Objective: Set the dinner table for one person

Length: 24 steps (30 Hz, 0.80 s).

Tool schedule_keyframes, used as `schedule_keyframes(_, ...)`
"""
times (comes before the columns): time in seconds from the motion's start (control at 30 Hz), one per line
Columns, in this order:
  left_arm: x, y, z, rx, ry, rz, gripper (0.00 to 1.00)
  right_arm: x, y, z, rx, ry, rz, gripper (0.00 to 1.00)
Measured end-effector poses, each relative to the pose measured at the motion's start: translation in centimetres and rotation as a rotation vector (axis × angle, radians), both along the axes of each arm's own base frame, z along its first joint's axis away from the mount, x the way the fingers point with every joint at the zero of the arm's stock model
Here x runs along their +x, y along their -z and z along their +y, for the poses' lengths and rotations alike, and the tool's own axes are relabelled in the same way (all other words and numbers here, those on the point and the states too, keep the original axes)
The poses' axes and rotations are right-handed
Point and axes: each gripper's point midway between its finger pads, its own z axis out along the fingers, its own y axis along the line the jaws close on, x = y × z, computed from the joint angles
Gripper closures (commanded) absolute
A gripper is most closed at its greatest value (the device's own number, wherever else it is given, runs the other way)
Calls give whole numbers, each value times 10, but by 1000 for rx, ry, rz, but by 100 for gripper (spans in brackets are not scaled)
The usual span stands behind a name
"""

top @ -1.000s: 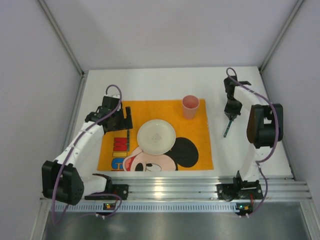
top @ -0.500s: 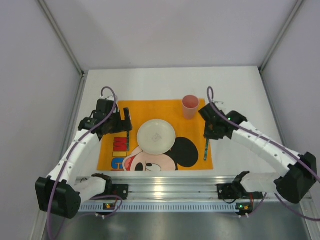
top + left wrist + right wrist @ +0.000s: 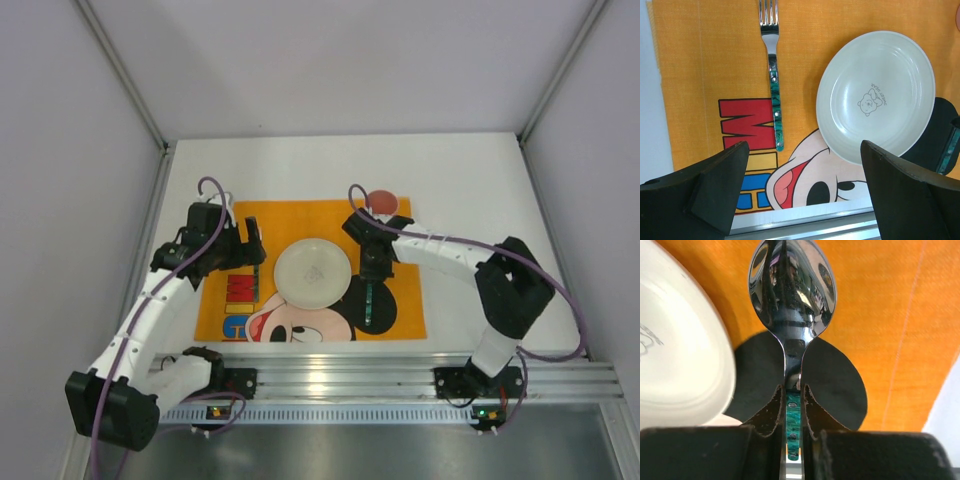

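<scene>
The white dinner table carries an orange Mickey Mouse placemat. A white plate sits in the mat's middle and also shows in the left wrist view. A fork with a green handle lies on the mat left of the plate. My left gripper is open and empty above the fork; in its own view the jaws stand wide apart. My right gripper is shut on a green-handled spoon, held just right of the plate over Mickey's black ear. The spoon's handle points toward the near edge.
A pink cup stands at the mat's far right corner, partly hidden behind the right arm. An aluminium rail runs along the table's near edge. Grey walls enclose the table on three sides.
My right arm has swung left with the spoon, from the mat's right edge to just beside the plate. My left gripper has risen slightly.
</scene>
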Motion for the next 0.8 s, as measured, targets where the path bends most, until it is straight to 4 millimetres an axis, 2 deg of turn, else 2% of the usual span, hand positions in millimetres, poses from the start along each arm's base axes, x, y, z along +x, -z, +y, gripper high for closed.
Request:
schedule_keyframes(0.13, -1, 0, -2, -1, 7, -2, 2, 17, 6, 18, 5, -15, -7, 100)
schedule_keyframes(0.23, -2, -1, -2, -3, 10, -8, 2, 23, 14, 23, -7, -23, 1, 100)
schedule_keyframes(0.47, -3, -2, -3, -5, 12, -10, 2, 34, 19, 29, -38, -34, 1, 74)
schedule_keyframes(0.63, -3, -2, -4, -5, 13, -9, 1, 38, 14, 28, -52, -35, -12, 64)
schedule_keyframes(0.7, -3, -2, -4, -5, 14, -9, 2, 36, 14, 26, -58, -32, -7, 58)
schedule_keyframes(0.8, -4, -1, -4, -4, 14, -9, 2, 30, 10, 21, -59, -27, -8, 55)
